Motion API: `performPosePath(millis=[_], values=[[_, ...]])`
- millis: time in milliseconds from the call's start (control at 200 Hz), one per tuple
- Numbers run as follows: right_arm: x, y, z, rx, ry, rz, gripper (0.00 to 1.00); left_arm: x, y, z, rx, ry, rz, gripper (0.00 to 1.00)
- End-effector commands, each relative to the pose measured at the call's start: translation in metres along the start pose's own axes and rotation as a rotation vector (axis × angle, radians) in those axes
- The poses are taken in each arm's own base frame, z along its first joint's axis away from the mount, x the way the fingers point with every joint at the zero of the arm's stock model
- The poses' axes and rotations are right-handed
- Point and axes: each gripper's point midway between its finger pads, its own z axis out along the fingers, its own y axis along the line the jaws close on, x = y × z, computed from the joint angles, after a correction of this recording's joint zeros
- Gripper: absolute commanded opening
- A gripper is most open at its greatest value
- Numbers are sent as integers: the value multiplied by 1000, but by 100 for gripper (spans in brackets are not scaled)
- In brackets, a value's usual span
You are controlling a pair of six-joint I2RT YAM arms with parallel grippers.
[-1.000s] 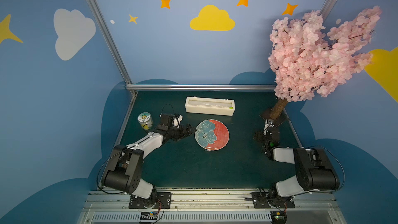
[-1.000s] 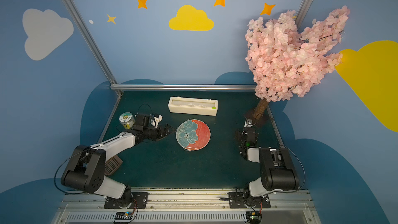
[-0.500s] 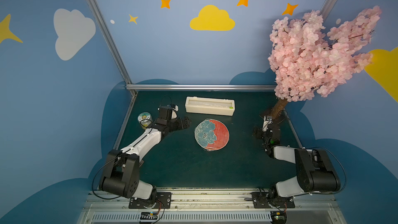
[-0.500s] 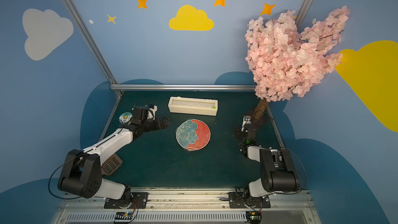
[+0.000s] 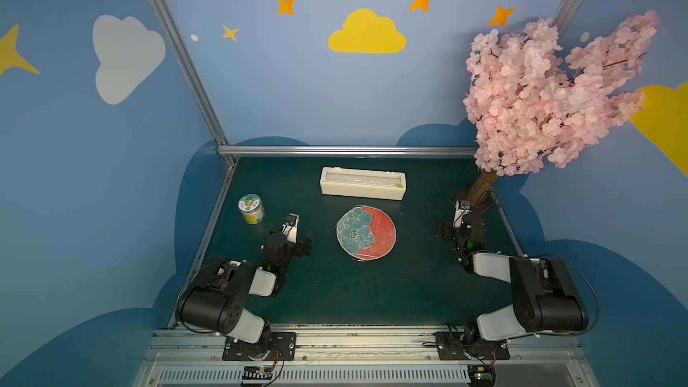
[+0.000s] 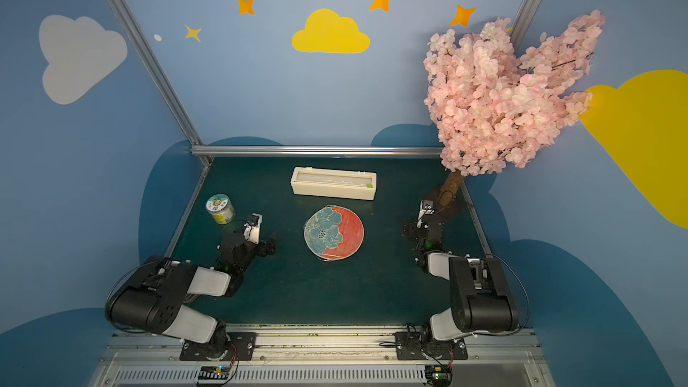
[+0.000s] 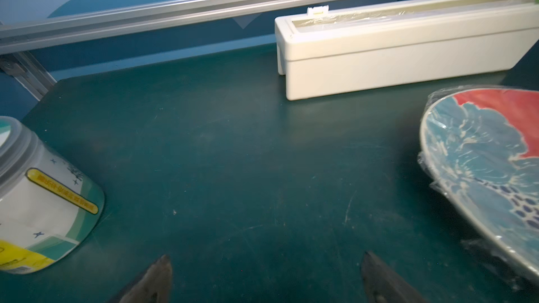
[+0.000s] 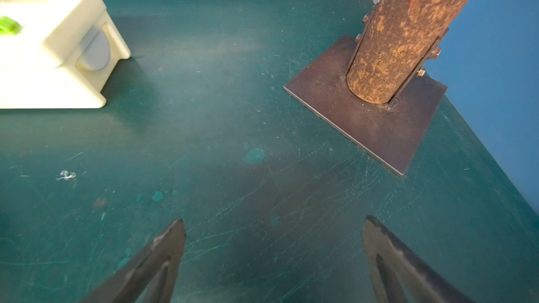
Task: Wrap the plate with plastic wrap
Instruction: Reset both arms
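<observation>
Plate (image 5: 366, 233) lying flat mid-frame on green table (image 5: 335, 292) in both top views, plastic wrap (image 7: 426, 161) clinging over it, dispenser box (image 5: 363, 183) sitting just above, left gripper (image 7: 267, 256) and right gripper (image 8: 274, 220) both gaping wide, gripping nothing.

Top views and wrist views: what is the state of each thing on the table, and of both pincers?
plate: flat on the table, covered by film.
plastic wrap: stretched over the plate, wrinkled at its rim.
dispenser box: lying at the back, held by no pincer.
jar: upright, lid on.
left pincer: open, empty.
right pincer: open, empty.
</observation>
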Motion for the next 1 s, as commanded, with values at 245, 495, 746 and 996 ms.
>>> performPosePath(millis=[245,495,746,996], values=[[-11,2,-2,-8,-22,-5,95,-91,11,-25,-53,-358,39,100],[-12,2,-2,-8,-22,-4,95,-80,19,-36,-58,-130,71,100],[-11,2,-2,-9,-22,-5,95,-42,37,-33,-118,-131,-30,100],[-12,2,-2,-9,-24,-4,95,-18,60,-12,-192,-149,-81,100]])
